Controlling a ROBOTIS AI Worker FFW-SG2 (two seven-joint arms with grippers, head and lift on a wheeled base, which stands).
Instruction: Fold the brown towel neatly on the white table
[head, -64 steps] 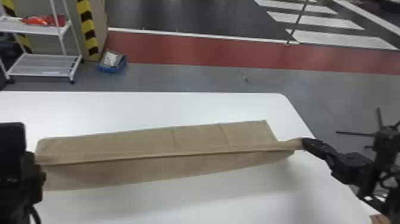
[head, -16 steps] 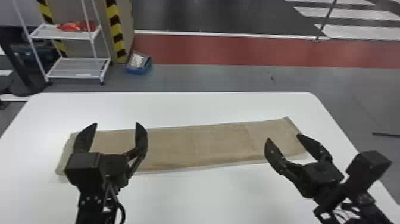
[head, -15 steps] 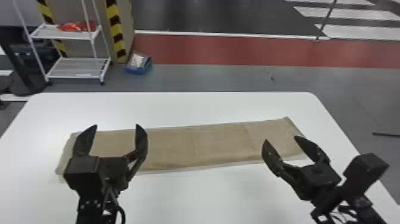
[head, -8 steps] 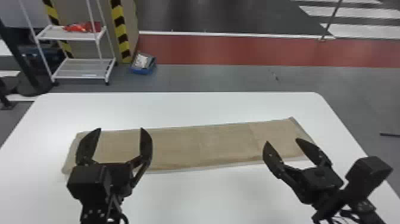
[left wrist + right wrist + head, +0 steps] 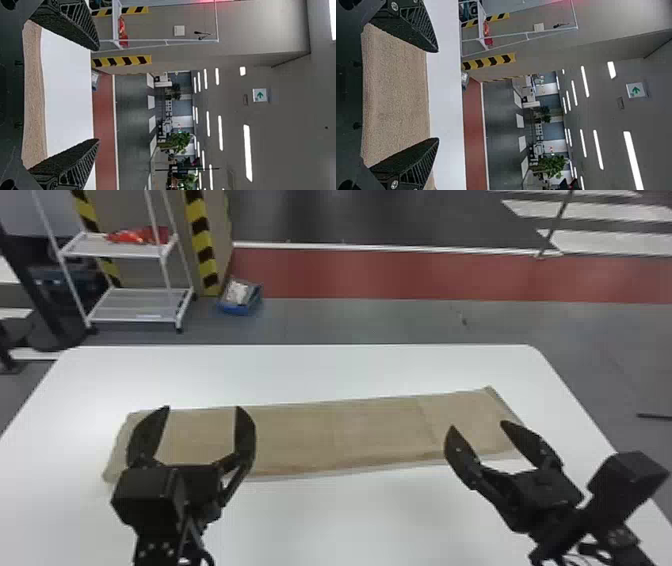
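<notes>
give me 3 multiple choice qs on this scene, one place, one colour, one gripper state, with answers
1. Where is the brown towel?
A) on the floor
B) on the white table
C) on the shelf rack

2. What colour is the floor strip beyond the table?
A) red
B) green
C) blue

3. How is the left gripper?
A) shut on the towel
B) shut on nothing
C) open

1 B: white tabletop shows all around the towel.
2 A: the strip runs red behind the table in the head view.
3 C: a wide gap separates its fingertips.
</notes>
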